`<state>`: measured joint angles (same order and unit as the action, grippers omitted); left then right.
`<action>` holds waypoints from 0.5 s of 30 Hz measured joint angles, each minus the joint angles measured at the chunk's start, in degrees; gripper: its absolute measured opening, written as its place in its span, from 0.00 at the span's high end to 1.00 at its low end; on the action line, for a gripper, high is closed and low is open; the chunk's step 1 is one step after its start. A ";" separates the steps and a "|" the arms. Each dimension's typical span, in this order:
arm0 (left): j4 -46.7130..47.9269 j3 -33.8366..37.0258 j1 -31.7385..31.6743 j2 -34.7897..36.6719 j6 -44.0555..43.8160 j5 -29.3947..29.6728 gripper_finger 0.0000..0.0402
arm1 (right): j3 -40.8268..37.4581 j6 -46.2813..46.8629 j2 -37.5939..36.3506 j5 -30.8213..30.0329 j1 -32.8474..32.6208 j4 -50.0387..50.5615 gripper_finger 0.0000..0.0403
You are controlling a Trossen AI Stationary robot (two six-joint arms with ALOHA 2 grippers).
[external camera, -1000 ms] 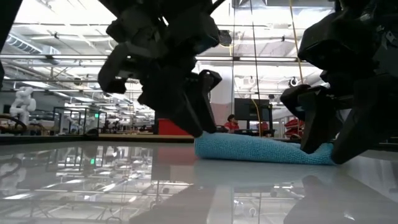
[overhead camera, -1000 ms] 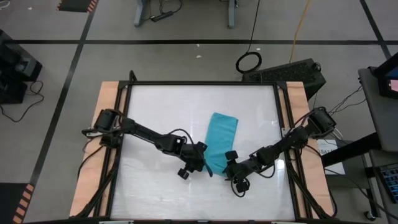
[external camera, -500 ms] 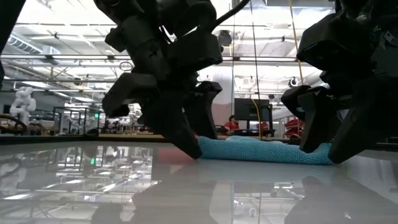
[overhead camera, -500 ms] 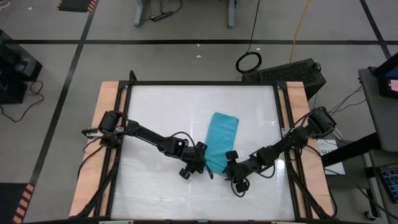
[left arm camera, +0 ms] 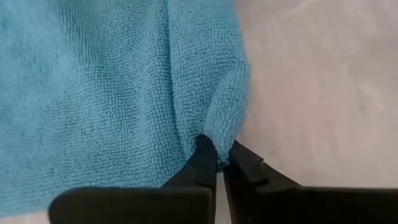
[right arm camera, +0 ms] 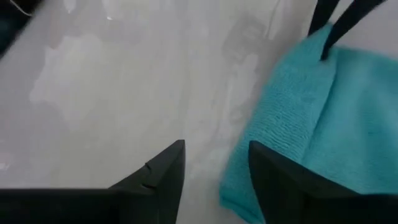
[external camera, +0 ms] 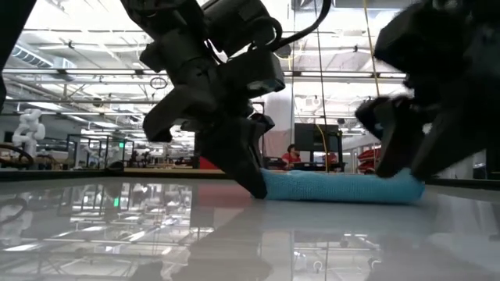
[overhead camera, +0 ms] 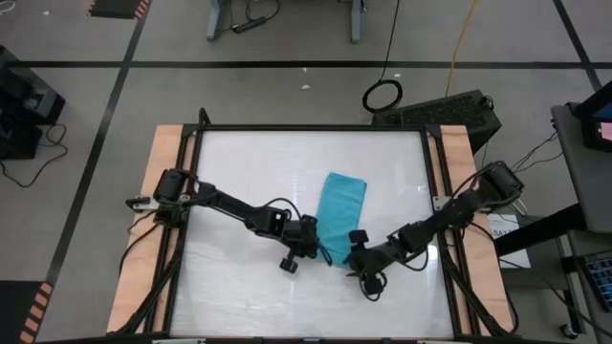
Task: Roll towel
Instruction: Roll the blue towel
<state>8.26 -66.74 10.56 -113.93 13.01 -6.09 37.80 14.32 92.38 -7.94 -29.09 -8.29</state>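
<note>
At the near end of the towel [overhead camera: 340, 216], two end effectors are seen low over the glossy white counter [overhead camera: 249, 172]. The left end effector [left arm camera: 219, 163] is clamped on the towel's near corner: in the left wrist view its two dark fingers [left arm camera: 203, 155] are almost together, with a fold of the turquoise cloth pinched between them. In the high view this end effector [overhead camera: 320, 250] is placed at the towel's near left corner. The right end effector [right arm camera: 214, 155] is held with its fingers [right arm camera: 163, 163] apart; bare counter shows in the gap, and the towel's edge lies just beside one finger. In the high view it [overhead camera: 352, 256] sits just beside the near right corner. In the low view the towel [external camera: 340, 187] lies flat between the two end effectors. From there the towel extends as a narrow folded strip toward the counter's middle. Beyond the counter, a large hall and a person in red [external camera: 291, 154] are visible.
</note>
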 joint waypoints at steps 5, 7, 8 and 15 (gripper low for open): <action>-2.04 0.09 -1.95 -0.18 -5.70 -7.77 0.98 | 0.02 -1.49 -3.22 -5.12 -3.03 4.43 0.49; -2.83 0.11 -2.83 -0.24 -8.27 -10.24 0.98 | 0.02 -1.49 -3.21 -5.86 -4.22 5.83 0.45; -3.12 0.11 -3.23 -0.24 -9.26 -11.01 0.98 | 0.02 -1.16 -3.02 -6.55 -4.74 6.50 0.43; -3.82 0.12 -4.48 -0.24 -12.13 -15.03 0.98 | 0.06 3.68 -2.27 -19.03 -6.96 11.50 0.45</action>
<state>4.44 -66.62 6.08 -114.17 0.88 -21.11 37.87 18.00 90.11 -26.97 -36.06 3.21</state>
